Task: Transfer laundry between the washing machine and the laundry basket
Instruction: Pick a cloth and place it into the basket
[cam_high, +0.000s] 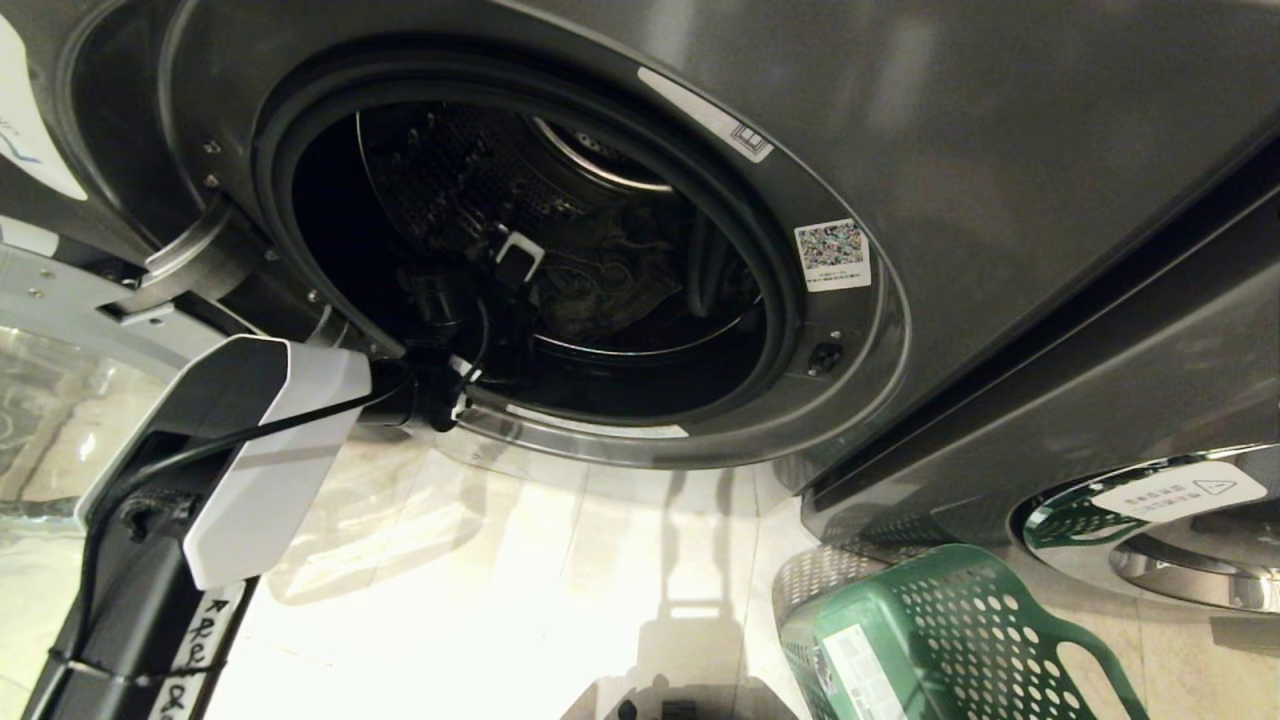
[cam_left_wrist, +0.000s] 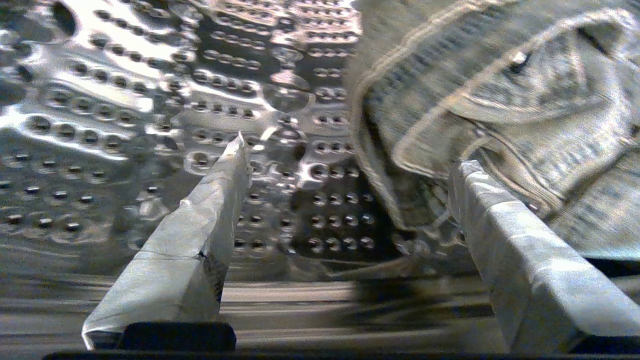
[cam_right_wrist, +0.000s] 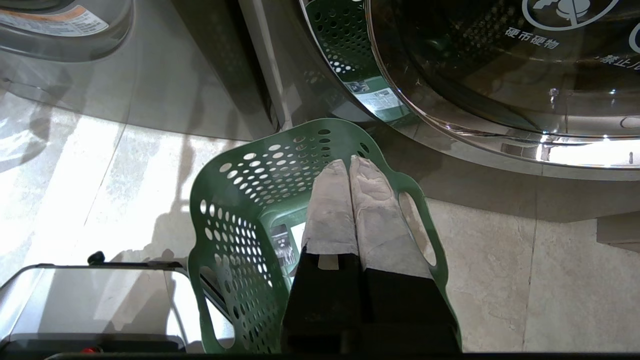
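While the left arm (cam_high: 250, 450) reached through the open port of the washing machine (cam_high: 1000, 150), I had its left gripper (cam_left_wrist: 350, 155) inside the drum (cam_left_wrist: 150, 100), jaws spread wide and holding nothing. Between the taped fingers (cam_left_wrist: 200, 220) I saw perforated steel wall and an edge of denim. Denim laundry (cam_left_wrist: 500, 90), with seams and a pocket showing, lay against the drum beside the far finger; that finger's tip sat at the edge of the fabric, contact unclear because the wrist view was blurred. From the head camera the garment (cam_high: 610, 275) was a dark heap low in the drum, just beyond the gripper. Further right, the green laundry basket (cam_high: 930, 640) stood on the tiled floor (cam_high: 560, 560) below the machine's front, next to a second machine's closed glass door (cam_right_wrist: 500, 75). Right gripper (cam_right_wrist: 350, 165) hung above the basket rim (cam_right_wrist: 210, 240), fingers pressed together, nothing between them. Basket interior looked empty of clothes where I could see it.
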